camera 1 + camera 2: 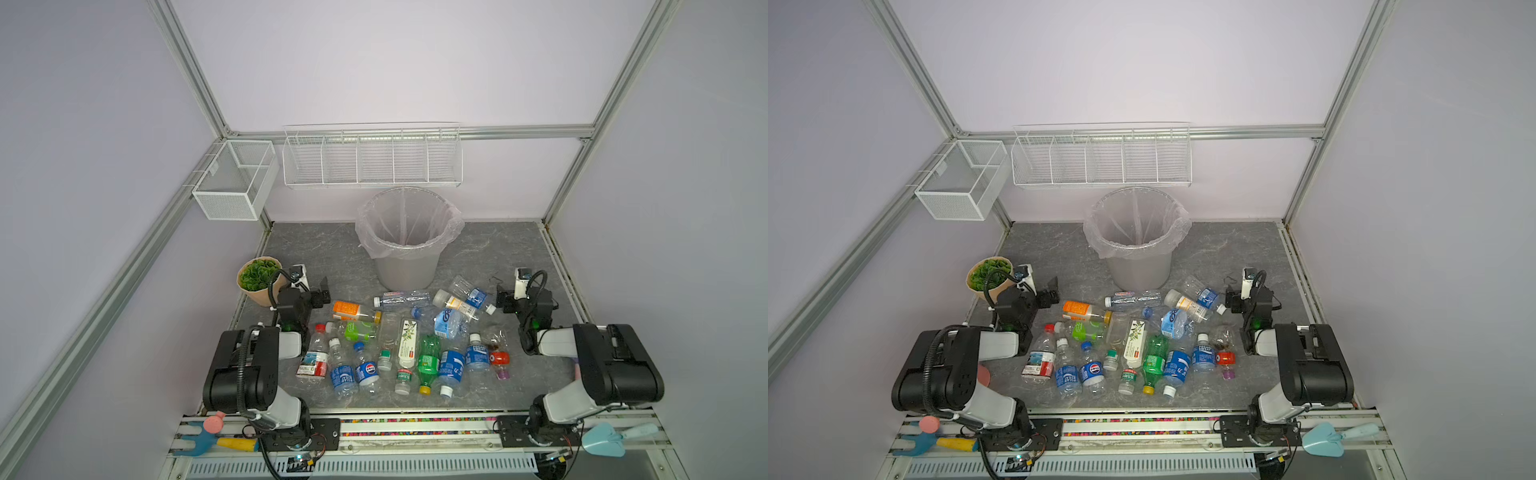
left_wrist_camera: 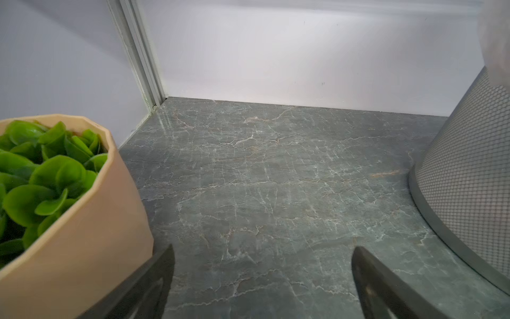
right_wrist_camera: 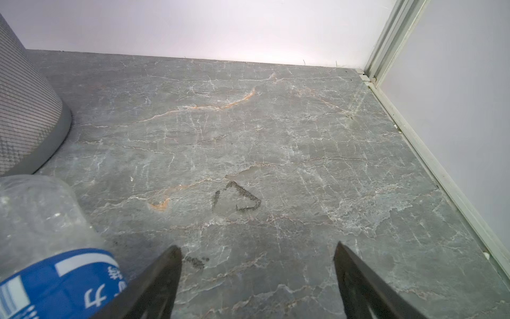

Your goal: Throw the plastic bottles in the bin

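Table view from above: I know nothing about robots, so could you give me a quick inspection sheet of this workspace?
Surface: grey marble-look table with a dark scribble on it.
Job's things: about twenty bottles lying in a heap; none seen in the bin.
Clutter: plant pot; blue scoop and a toy on the front rail.
Jaws: left arm open, empty, beside the pot; right arm open, empty, beside a blue-label bottle.
Cables: black hose looped on the left arm, a thinner loop on the right.
Surroundings: two wire baskets on pale walls, nothing seen inside.
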{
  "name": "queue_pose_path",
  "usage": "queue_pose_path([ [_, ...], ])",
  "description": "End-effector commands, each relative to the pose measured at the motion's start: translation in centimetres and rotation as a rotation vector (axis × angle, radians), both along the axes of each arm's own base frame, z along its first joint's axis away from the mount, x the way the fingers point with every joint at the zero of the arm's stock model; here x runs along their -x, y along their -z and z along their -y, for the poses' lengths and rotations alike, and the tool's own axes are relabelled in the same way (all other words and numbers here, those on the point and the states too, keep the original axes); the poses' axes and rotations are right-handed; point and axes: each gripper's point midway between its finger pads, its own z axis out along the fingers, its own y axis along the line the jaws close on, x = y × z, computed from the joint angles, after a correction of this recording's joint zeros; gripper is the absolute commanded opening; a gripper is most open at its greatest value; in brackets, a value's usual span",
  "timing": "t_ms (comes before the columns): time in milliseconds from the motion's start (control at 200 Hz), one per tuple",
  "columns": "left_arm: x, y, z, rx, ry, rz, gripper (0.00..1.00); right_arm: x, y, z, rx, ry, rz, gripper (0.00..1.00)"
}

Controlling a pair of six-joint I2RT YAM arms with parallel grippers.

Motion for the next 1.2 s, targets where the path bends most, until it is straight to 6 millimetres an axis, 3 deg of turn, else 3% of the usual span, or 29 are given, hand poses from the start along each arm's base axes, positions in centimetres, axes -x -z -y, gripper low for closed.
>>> queue_pose_path([
  [0, -0.1, 0.0, -0.3, 0.001, -0.011, 0.003, 0.99, -0.4, -1.0, -0.1, -0.005, -0.011, 0.027, 0.89],
  [80, -0.1, 0.1, -0.4, 0.003, -0.014, -0.001, 0.99, -0.4, -1.1, -0.1, -0.005, -0.012, 0.029, 0.89],
  [170, -0.1, 0.2, -1.9, 0.013, -0.111, -0.006, 0.99, -0.4, -1.1, -0.1, -0.004, -0.012, 0.029, 0.89],
  [1195, -0.1, 0.1, -2.0, 0.011, -0.114, -0.004, 0.99, -0.4, -1.1, -0.1, -0.004, -0.011, 0.028, 0.89],
])
